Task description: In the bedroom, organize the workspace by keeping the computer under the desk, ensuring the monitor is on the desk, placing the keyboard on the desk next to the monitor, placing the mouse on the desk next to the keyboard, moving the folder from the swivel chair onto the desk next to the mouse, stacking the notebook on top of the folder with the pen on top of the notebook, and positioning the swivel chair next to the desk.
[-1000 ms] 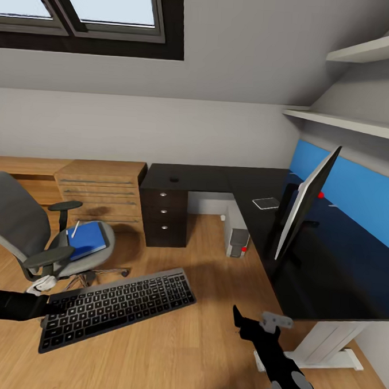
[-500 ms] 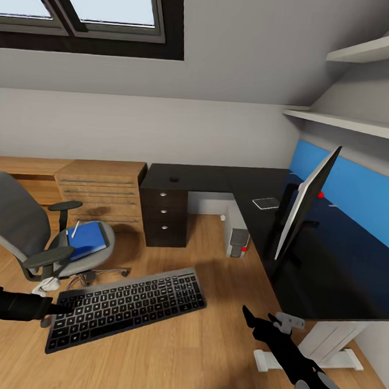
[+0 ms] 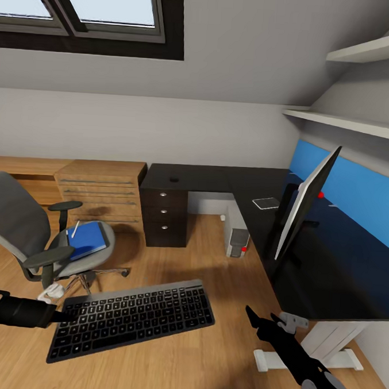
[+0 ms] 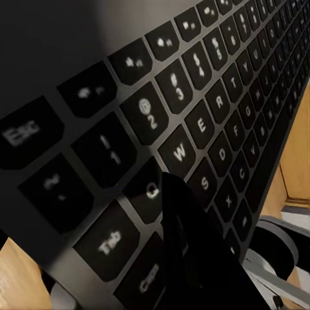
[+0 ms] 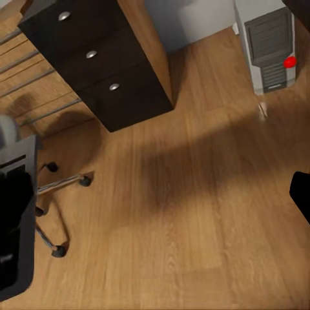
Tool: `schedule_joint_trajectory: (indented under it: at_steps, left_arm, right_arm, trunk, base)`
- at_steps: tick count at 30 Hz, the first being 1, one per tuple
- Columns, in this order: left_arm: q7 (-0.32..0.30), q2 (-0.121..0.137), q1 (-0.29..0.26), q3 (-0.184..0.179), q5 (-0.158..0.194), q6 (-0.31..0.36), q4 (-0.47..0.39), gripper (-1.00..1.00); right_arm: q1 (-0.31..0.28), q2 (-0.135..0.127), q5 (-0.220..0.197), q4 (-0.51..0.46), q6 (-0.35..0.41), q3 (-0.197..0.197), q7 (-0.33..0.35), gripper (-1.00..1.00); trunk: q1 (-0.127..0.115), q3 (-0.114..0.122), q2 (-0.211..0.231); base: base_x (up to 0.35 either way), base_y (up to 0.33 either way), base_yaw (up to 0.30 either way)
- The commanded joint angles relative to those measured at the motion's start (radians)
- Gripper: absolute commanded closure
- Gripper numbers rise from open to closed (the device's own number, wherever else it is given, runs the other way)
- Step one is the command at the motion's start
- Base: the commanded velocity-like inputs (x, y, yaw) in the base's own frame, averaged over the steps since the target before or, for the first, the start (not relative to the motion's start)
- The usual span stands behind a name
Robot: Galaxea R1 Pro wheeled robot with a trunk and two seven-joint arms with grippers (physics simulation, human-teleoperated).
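The left gripper [image 3: 59, 316] pinches the keyboard [image 3: 134, 319] by its near-left end, holding it above the floor, left of the desk [image 3: 327, 283]. Stiff, light and long, it stays straight in one-end hold. Right gripper [image 3: 250, 316]: cannot tell.

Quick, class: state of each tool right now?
Left tool: closed on the keyboard, holding it above the floor.
Right tool: holds nothing; open or closed cannot be told.
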Motion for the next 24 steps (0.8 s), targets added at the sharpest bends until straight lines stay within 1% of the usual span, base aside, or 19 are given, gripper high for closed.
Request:
schedule_joint_trajectory:
  at_steps: [1,5,6,7,9,10,15,19,20,24]
  left_arm:
    - [0.0,0.001,-0.001,-0.006,0.007,0.002,-0.001,1.0]
    - [-0.002,-0.002,-0.001,-0.009,0.008,-0.002,-0.004,1.0]
    - [-0.007,-0.003,-0.001,-0.01,0.008,-0.005,-0.006,1.0]
    - [-0.018,-0.004,-0.001,-0.009,0.009,-0.007,-0.006,1.0]
    - [-0.031,-0.008,-0.001,-0.009,0.009,-0.01,-0.006,1.0]
    - [-0.044,-0.012,-0.001,-0.01,0.009,-0.012,-0.006,1.0]
    - [-0.064,-0.027,-0.001,-0.01,0.009,-0.029,-0.006,1.0]
    - [-0.069,-0.038,-0.001,-0.01,0.009,-0.042,-0.007,1.0]
    - [-0.07,-0.044,-0.001,-0.011,0.009,-0.046,-0.009,1.0]
    - [-0.071,-0.056,-0.001,-0.011,0.009,-0.059,-0.018,1.0]
  right_arm:
    - [-0.001,-0.002,-0.013,-0.001,0.007,-0.001,0.008,-1.0]
    - [-0.001,-0.003,-0.019,-0.001,0.013,-0.004,0.058,-1.0]
    - [-0.001,-0.003,-0.02,-0.001,0.015,-0.008,0.087,-1.0]
    - [-0.001,-0.003,-0.02,-0.001,0.02,-0.017,0.113,-1.0]
    - [-0.001,-0.004,-0.021,0.0,0.03,-0.031,0.135,-1.0]
    - [-0.001,-0.003,-0.021,0.001,0.046,-0.046,0.155,-1.0]
    - [-0.001,-0.003,-0.022,0.003,0.086,-0.073,0.217,-1.0]
    - [-0.001,-0.002,-0.022,0.003,0.095,-0.078,0.248,-1.0]
    - [-0.001,-0.002,-0.022,0.003,0.097,-0.079,0.255,-1.0]
    - [-0.001,-0.002,-0.023,0.004,0.099,-0.081,0.264,-1.0]
  trunk:
    - [0.0,-0.001,-0.001]
    - [0.0,-0.001,-0.001]
    - [0.0,-0.001,-0.001]
    - [0.0,-0.001,-0.001]
    - [0.0,-0.001,-0.001]
    - [0.0,-0.001,-0.001]
    - [0.0,-0.001,-0.001]
    - [0.0,-0.001,-0.001]
    - [0.0,-0.001,-0.001]
    - [0.0,-0.001,-0.001]
  base:
    - [0.0,0.0,0.0]
    - [0.0,0.0,0.0]
    - [0.0,0.0,0.0]
    - [0.0,0.0,0.0]
    - [0.0,0.0,0.0]
    - [0.0,0.0,0.0]
    - [0.0,0.0,0.0]
    - [0.0,0.0,0.0]
    - [0.0,0.0,0.0]
    - [0.0,0.0,0.0]
